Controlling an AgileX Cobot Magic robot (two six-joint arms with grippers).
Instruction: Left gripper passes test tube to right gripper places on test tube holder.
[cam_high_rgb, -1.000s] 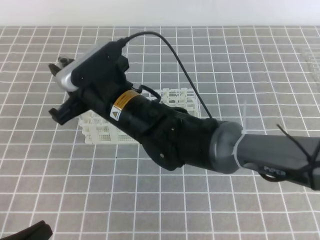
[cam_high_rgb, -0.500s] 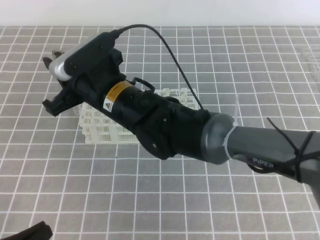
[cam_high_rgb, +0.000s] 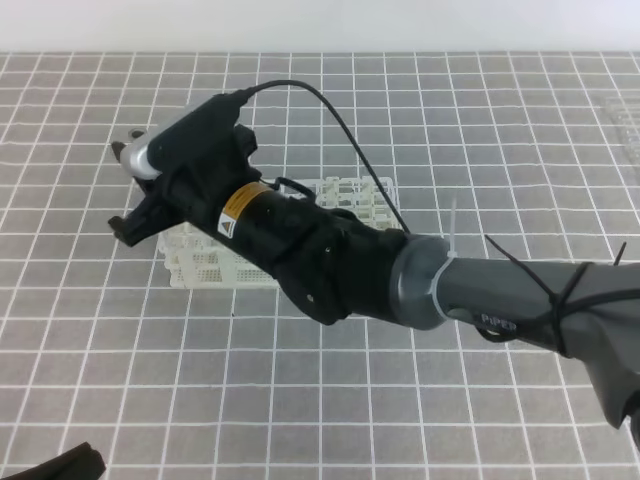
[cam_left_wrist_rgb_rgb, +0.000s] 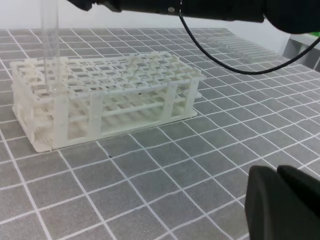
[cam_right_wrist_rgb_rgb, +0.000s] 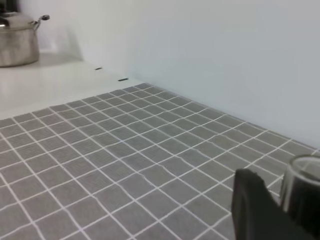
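The white test tube holder lies left of centre, largely covered by my right arm, which reaches across it from the right. My right gripper hangs over the holder's left end, shut on the clear test tube. The tube stands upright with its lower end down among the holes at the left end of the holder. In the right wrist view the tube's rim shows beside one black finger. My left gripper sits low at the near left corner, shut and holding nothing, its fingers together.
The grey gridded mat covers the table. A clear plastic tray lies at the far right edge. A steel pot stands on a white counter beyond the mat. The right arm's black cable loops above the holder.
The right gripper with the tube swung a little left and away, then came back right and lower over the holder's left end. The left gripper has stayed put.
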